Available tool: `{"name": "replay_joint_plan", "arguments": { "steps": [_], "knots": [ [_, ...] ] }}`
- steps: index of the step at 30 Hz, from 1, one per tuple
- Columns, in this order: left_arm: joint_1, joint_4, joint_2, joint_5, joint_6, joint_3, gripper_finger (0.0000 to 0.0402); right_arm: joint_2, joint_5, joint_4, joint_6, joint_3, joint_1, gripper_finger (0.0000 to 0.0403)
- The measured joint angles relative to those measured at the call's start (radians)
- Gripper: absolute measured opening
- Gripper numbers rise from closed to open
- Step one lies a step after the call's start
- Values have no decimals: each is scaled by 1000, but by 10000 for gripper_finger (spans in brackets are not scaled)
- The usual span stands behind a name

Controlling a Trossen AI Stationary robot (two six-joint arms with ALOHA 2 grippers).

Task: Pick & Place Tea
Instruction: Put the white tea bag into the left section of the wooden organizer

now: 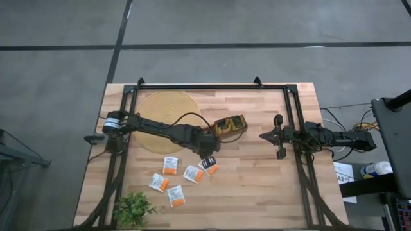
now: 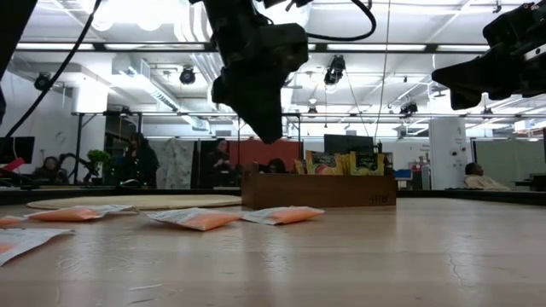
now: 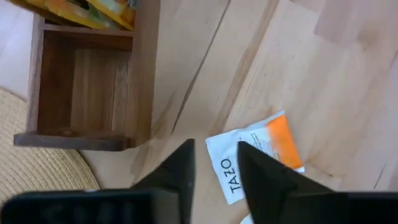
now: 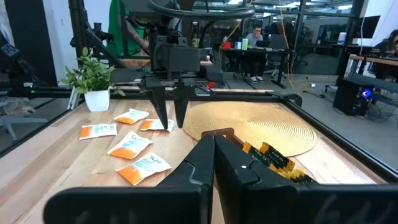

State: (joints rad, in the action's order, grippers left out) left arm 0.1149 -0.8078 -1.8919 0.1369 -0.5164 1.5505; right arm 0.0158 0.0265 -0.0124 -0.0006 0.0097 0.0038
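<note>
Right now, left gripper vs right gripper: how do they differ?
Left gripper has its fingers apart; right gripper is shut, fingers pressed together.
The left one hangs above a white-and-orange tea sachet near the wooden tray; the right one sits off at the table's right side with no sachet below it.
The left arm stretches out across the table; the right arm waits folded back.
Both are dark two-finger grippers, and neither holds anything.

You can read "TAZO" on the white-and-orange tea sachet lying on the table; no other text is legible.
</note>
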Motion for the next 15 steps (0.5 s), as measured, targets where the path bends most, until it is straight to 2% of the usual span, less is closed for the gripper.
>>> {"name": "replay_joint_plan", "arguments": {
  "steps": [3,6,15],
  "knots": [
    [1,-8,0,52,-149,0,158,0,0,0,0,0,0,9],
    [2,-13,0,71,-169,0,187,0,0,0,0,0,0,9],
    [7,-14,0,64,-162,-1,200,0,0,0,0,0,0,9]
  ]
}}
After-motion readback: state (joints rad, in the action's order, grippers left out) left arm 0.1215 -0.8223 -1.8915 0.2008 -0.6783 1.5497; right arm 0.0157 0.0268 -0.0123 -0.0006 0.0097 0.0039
